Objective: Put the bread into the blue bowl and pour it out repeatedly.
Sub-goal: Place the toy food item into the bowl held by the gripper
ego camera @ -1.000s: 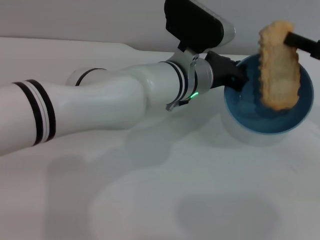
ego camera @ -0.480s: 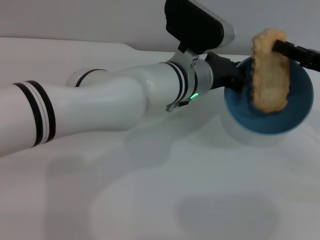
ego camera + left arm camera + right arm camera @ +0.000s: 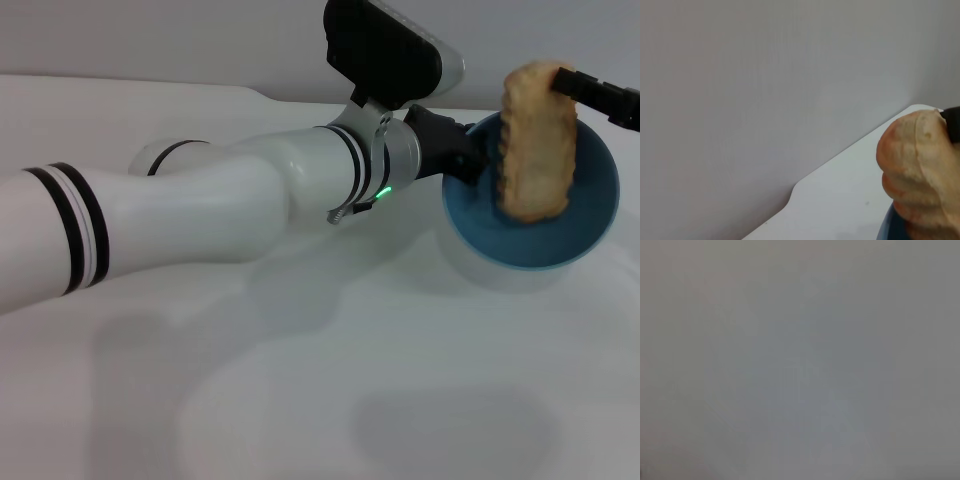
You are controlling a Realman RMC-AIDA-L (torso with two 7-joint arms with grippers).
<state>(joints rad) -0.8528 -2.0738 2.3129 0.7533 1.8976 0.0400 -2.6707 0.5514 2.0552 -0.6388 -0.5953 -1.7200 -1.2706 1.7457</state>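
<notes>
Releasing the bread upright, right gripper jaws leave it inside the tilted blue bowl, left gripper jaws clamping its rim

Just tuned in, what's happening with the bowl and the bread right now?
The left gripper is shut on the rim of the blue bowl, holding it tilted with its opening toward the camera, above the white table. The right gripper comes in from the right edge and has opened at the top end of the bread, which rests upright in the bowl. The bread already rests in the bowl; its lower end is level with the bowl's inside.
</notes>
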